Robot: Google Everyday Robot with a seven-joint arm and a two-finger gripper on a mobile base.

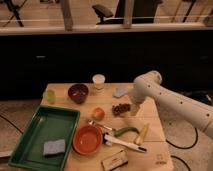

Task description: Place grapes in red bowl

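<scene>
Pincer [133, 108], spread wide and empty, sits just beside the grapes [119, 108].

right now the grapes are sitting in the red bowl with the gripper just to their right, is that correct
Not quite. The grapes lie on the table, not in the red bowl. The gripper is indeed just to their right, as the camera view shows.

Arm [172, 100] was white and smooth-shelled, tubular, with a bulbous rounded joint at the bend. Gripper [134, 108], paler cream in colour, sat at its lower end, close above the table [155, 136].
</scene>
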